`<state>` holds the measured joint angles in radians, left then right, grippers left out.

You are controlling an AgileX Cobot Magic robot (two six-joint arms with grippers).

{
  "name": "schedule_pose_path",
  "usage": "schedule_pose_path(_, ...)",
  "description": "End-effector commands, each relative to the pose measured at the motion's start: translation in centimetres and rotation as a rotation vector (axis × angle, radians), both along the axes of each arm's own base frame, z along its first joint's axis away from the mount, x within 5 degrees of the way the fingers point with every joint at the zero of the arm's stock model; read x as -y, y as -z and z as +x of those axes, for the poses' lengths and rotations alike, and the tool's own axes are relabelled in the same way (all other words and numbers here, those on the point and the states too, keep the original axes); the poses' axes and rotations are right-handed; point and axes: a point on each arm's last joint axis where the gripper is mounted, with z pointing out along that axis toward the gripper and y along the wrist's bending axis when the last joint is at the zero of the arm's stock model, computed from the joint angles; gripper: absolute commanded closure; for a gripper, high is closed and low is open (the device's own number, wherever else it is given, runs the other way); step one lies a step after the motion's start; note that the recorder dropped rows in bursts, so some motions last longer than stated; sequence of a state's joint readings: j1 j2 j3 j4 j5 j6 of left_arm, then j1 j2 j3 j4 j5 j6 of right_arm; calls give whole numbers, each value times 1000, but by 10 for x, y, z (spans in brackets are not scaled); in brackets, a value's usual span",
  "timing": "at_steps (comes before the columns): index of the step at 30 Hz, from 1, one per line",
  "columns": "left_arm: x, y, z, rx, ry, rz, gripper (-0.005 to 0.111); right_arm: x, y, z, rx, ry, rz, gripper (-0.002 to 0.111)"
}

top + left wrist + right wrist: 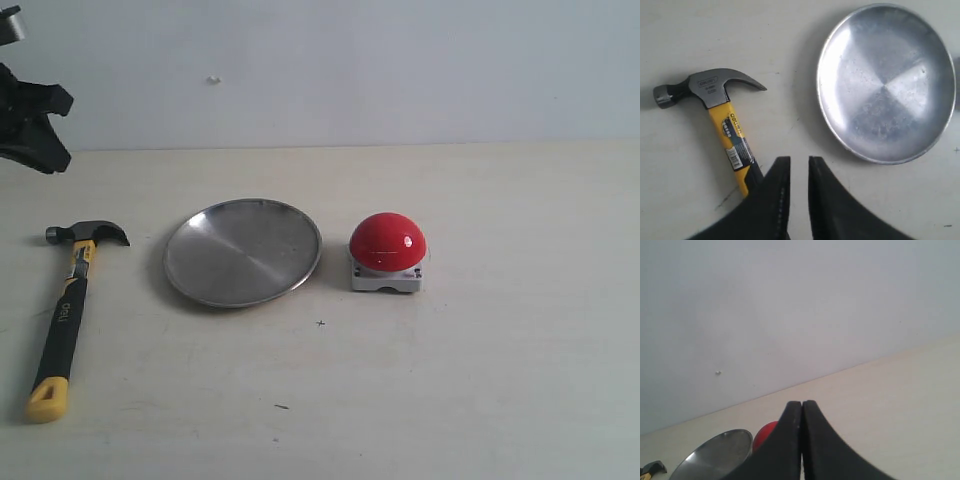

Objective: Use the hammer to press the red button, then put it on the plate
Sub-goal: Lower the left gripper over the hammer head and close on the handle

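The hammer (68,305) lies flat at the table's left, dark head toward the wall, yellow end toward the front. Right of it rests the round silver plate (243,252), and further right the red button (387,243) on its grey base. My left gripper (30,125) hangs in the air at the far left edge, above and behind the hammer head. In the left wrist view it (799,162) is open with a narrow gap, holding nothing, between the hammer (725,115) and the plate (887,82). My right gripper (802,405) is shut and empty; it is out of the exterior view.
The pale table (500,380) runs back to a light wall. A small dark mark (321,323) sits in front of the plate. In the right wrist view the plate (715,457) and a part of the button (765,435) show behind the fingers.
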<state>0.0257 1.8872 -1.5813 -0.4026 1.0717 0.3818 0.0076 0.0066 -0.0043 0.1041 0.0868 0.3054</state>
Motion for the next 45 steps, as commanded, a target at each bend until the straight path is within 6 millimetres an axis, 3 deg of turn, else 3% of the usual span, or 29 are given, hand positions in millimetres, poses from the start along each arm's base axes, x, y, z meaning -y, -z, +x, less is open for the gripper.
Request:
schedule_pose_path(1, 12, 8, 4, -29, -94, 81, 80, 0, 0, 0, 13, 4, -12, 108)
schedule_pose_path(4, 23, 15, 8, -29, -143, 102, 63, 0, 0, 0, 13, 4, -12, 108)
schedule_pose_path(6, 33, 20, 10, -24, -137, 91, 58, 0, 0, 0, 13, 4, -13, 108)
schedule_pose_path(11, 53, 37, 23, -83, -155, 103, 60, 0, 0, 0, 13, 4, -13, 108)
schedule_pose_path(16, 56, 52, 37, -163, -196, 164, 60, 0, 0, 0, 13, 4, -13, 108)
schedule_pose_path(24, 41, 73, 45, -210, -251, 272, 60, 0, 0, 0, 9, 3, -11, 108)
schedule_pose_path(32, 9, 96, 46, -338, -347, 283, 60, 0, 0, 0, 9, 3, -11, 108)
schedule_pose_path(45, 12, 125, 56, -326, -394, 248, 60, 0, 0, 0, 10, 3, -13, 108)
